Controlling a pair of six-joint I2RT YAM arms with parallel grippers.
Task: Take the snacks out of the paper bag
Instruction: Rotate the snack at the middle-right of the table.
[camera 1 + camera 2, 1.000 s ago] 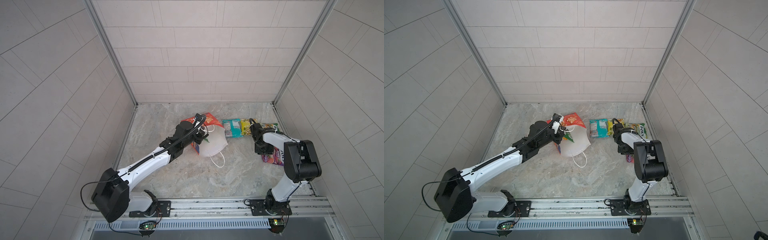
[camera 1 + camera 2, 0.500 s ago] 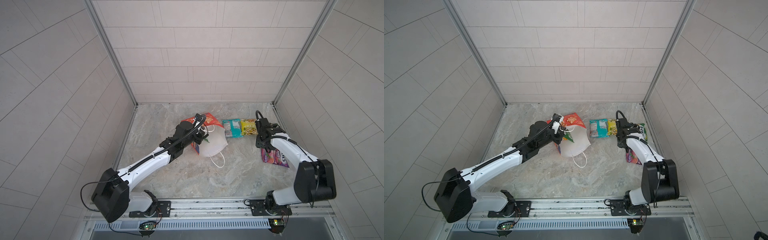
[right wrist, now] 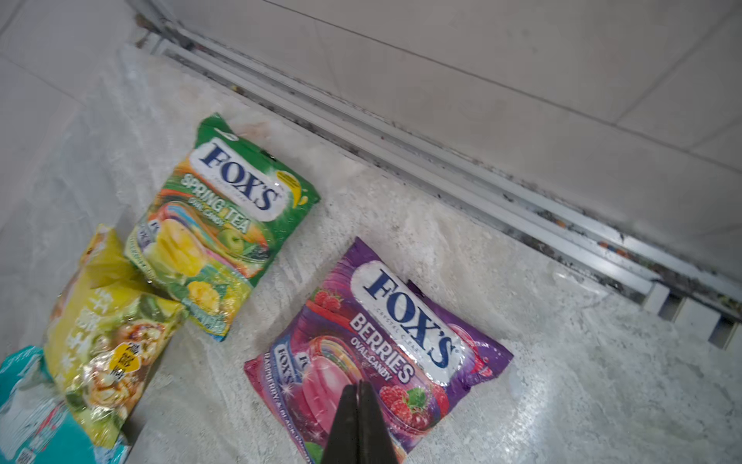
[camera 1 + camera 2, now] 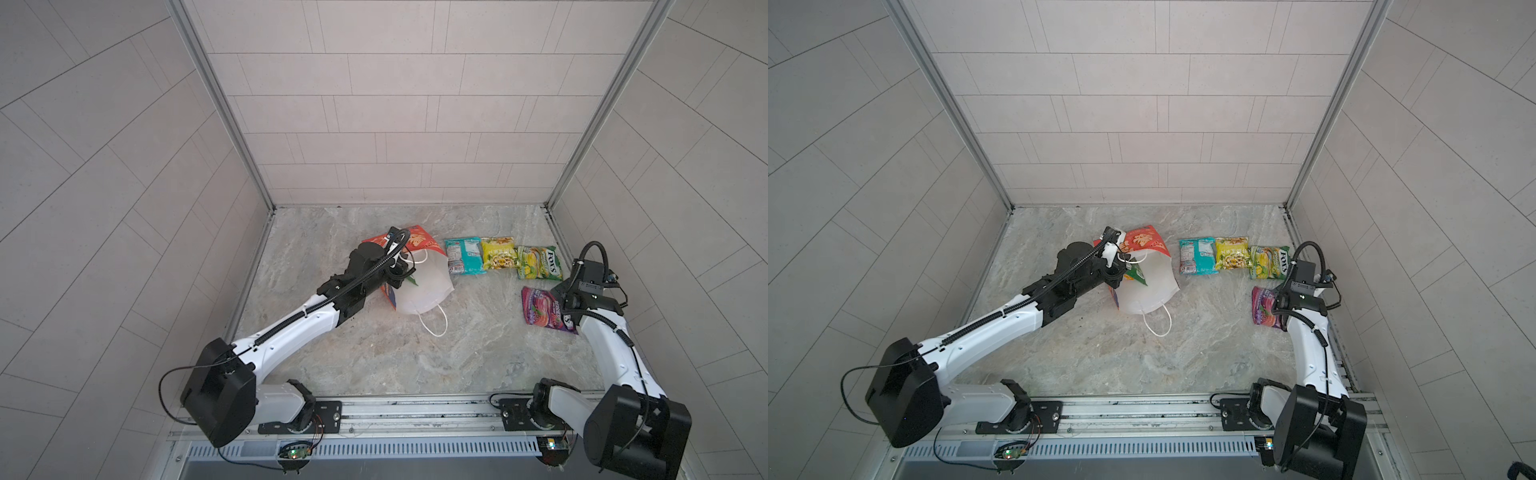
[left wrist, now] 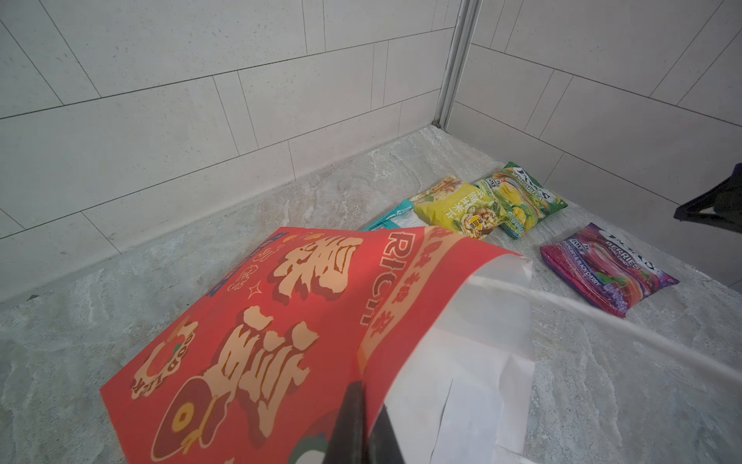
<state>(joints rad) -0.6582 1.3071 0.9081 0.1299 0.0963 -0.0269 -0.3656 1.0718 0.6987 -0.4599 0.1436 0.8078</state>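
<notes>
The bag (image 4: pixel 422 291) lies on its side on the table (image 4: pixel 374 357), its white inside showing and its mouth gaping toward the right arm's side. One cord handle (image 4: pixel 434 326) trails on the table in front. The left gripper (image 5: pixel 363 426) is pinched on the red panel at the mouth's rim, and that panel tilts up off the table. A fifth packet (image 4: pixel 1136 274) (green with some orange, mostly hidden) shows in the mouth just beside the gripper.

Outside the bag, the teal packet (image 4: pixel 464 255), yellow packet (image 4: pixel 498 252) and green packet (image 4: pixel 539 262) lie in a touching row just beyond the mouth. The purple packet (image 4: pixel 542 309) lies apart from them, nearer the front. The right gripper (image 3: pixel 358 405) is pressed together with nothing between its fingers. Its tips are over the purple packet's near end, though I cannot tell whether they touch it.
</notes>
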